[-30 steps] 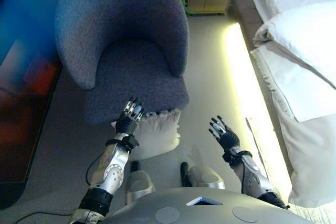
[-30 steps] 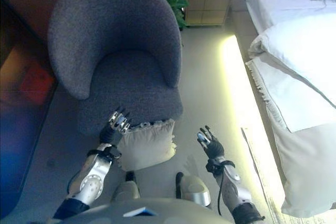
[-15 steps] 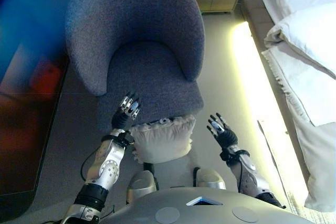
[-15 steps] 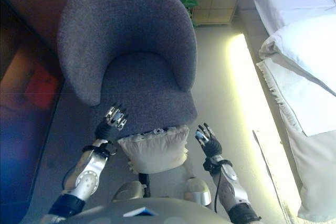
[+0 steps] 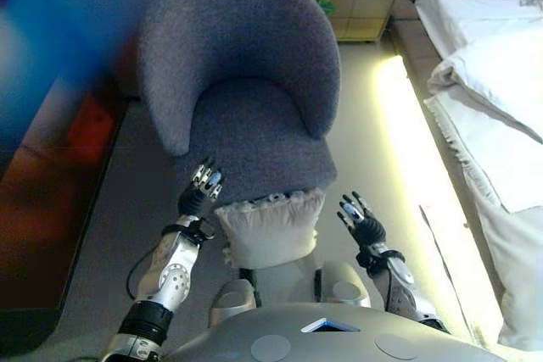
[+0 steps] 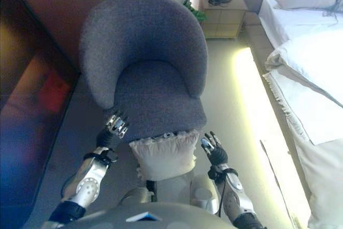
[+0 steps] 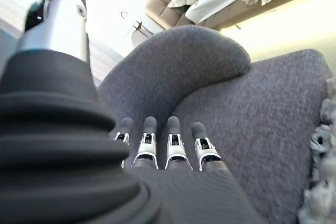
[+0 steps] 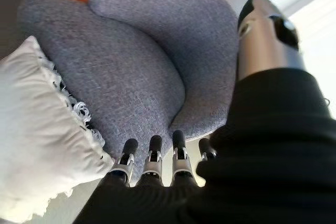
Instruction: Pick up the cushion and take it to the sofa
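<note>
The left hand (image 5: pixel 197 196) and right hand (image 5: pixel 361 225) hover with fingers straight and spread, one at each side of the cushion (image 5: pixel 270 228), neither touching it. The cushion is cream-white, plump and squarish, with a frilly fringe along its edges. It stands on the floor (image 5: pixel 365 133), leaning against the front of the grey armchair (image 5: pixel 246 91) behind it.

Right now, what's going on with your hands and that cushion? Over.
Left hand open, right hand open, one each side of the cushion. Cushion not gripped, leaning against the armchair front. Nothing in the way.
</note>
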You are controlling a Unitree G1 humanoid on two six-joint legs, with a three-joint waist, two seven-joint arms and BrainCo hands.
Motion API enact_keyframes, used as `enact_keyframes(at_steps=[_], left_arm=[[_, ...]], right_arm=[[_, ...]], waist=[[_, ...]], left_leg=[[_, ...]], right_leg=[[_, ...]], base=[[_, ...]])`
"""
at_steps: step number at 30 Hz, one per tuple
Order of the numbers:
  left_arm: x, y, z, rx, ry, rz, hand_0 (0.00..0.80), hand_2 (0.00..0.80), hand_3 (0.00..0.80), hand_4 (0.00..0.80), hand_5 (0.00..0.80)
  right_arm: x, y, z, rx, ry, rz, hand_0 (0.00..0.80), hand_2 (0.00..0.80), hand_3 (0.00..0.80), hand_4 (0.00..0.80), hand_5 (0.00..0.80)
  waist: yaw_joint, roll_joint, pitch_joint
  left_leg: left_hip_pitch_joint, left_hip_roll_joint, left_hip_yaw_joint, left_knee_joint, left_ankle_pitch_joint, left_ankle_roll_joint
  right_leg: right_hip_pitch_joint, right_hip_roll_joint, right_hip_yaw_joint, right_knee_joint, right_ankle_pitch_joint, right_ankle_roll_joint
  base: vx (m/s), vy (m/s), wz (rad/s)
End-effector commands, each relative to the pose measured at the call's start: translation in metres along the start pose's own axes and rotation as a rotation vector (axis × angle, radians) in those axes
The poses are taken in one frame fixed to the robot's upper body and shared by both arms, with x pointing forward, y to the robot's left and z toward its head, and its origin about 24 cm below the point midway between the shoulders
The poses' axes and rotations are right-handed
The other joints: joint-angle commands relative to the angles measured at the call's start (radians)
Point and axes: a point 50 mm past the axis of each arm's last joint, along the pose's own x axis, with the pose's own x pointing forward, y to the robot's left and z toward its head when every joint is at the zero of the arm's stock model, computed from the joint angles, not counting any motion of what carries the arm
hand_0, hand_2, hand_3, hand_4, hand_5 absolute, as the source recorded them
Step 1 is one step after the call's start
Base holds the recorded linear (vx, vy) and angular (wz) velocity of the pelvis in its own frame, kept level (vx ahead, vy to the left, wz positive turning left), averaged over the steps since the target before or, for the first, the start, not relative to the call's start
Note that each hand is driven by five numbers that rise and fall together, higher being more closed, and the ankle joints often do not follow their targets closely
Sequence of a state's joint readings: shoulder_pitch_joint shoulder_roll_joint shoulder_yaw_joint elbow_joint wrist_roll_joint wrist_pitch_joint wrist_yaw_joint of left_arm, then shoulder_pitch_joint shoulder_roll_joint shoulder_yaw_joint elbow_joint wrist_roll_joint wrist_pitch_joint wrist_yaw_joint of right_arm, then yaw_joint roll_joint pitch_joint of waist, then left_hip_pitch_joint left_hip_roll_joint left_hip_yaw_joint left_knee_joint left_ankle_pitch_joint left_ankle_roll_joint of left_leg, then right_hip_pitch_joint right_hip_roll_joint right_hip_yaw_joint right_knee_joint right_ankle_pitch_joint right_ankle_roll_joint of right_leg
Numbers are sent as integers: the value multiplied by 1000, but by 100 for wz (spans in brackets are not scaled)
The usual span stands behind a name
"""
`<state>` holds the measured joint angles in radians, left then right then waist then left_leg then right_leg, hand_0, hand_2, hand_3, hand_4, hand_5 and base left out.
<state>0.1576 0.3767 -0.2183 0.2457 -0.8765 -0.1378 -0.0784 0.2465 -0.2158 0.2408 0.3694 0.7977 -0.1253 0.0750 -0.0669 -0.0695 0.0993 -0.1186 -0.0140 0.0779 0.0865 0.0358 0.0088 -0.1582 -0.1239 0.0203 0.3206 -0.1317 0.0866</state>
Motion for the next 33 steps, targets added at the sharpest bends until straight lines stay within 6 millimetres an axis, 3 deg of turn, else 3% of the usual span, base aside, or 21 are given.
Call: enact_keyframes(at_steps=[1, 3, 8, 13, 16, 20, 22, 23, 27, 29, 33], left_arm=[[5, -24, 13, 3, -90, -113, 0, 0, 0, 0, 0], [3, -22, 15, 11, -97, -111, 0, 0, 0, 0, 0], [-5, -14, 11, 2, -101, -60, 0, 0, 0, 0, 0], [-4, -11, 10, 7, -105, -25, 0, 0, 0, 0, 0], [-7, 0, 11, -3, -113, 14, 0, 0, 0, 0, 0], [-11, -1, 9, -31, -118, 29, 0, 0, 0, 0, 0], [-11, -3, 10, -47, -129, 29, 0, 0, 0, 0, 0], [-10, -6, 10, -52, -140, 27, 0, 0, 0, 0, 0], [-6, -9, 9, -66, -134, 23, 0, 0, 0, 0, 0], [-1, -11, 10, -57, -133, 10, 0, 0, 0, 0, 0], [-4, -8, 6, -16, -114, 25, 0, 0, 0, 0, 0]], right_arm=[[4, 12, 24, 11, -121, 51, 0, 0, 0, 0, 0], [11, 13, 29, 13, -122, 67, 0, 0, 0, 0, 0], [15, 19, 27, 7, -90, 103, 0, 0, 0, 0, 0], [19, 28, 21, -9, -67, 143, 0, 0, 0, 0, 0], [19, 33, 22, -42, -33, 186, 0, 0, 0, 0, 0], [10, 27, 18, -73, 12, 184, 0, 0, 0, 0, 0], [10, 24, 20, -95, 12, 181, 0, 0, 0, 0, 0], [11, 22, 23, -107, 12, 183, 0, 0, 0, 0, 0], [12, 18, 28, -128, -24, 179, 0, 0, 0, 0, 0], [16, 18, 34, -120, -47, 170, 0, 0, 0, 0, 0], [15, 18, 34, -96, -67, 155, 0, 0, 0, 0, 0]], waist=[[-56, 0, 23], [-43, -8, 30], [9, -18, 16], [36, -26, -1], [35, -19, -8], [15, -15, -13], [15, -14, -4], [20, -9, 6], [36, 24, 12], [38, 33, 11], [35, 49, -1]], left_leg=[[155, -27, -3, -52, -91, 30], [159, -11, 1, -53, -98, 27], [140, 22, 35, -15, -91, 26], [129, 50, 50, 9, -92, 2], [154, 100, 79, -14, -73, -25], [129, 143, 93, 53, -71, -53], [90, 162, 79, 139, -55, -71], [56, 171, 49, 204, -15, -88], [40, 160, 38, 54, 45, -101], [51, 146, 18, 13, 26, -90], [95, 124, 27, -47, 15, -77]], right_leg=[[-41, -24, 28, -196, 369, 68], [-39, -29, 29, -193, 370, 73], [28, -67, -45, -112, 316, 66], [102, -101, -93, -220, 289, 68], [123, -81, -102, -251, 245, 71], [124, -45, -71, -246, 200, 40], [126, -36, -71, -247, 196, 19], [135, -24, -68, -253, 194, 2], [161, -14, -103, -276, 180, 5], [154, -33, -122, -263, 173, 11], [158, -67, -160, -257, 179, 36]], base=[[28, -105, 48], [19, -97, 24], [55, -114, -10], [108, -212, -25], [138, -221, -25], [73, -157, -24], [-22, -82, -16], [-19, -36, -14], [-11, 81, -9], [-25, 126, 18], [6, 154, 16]])
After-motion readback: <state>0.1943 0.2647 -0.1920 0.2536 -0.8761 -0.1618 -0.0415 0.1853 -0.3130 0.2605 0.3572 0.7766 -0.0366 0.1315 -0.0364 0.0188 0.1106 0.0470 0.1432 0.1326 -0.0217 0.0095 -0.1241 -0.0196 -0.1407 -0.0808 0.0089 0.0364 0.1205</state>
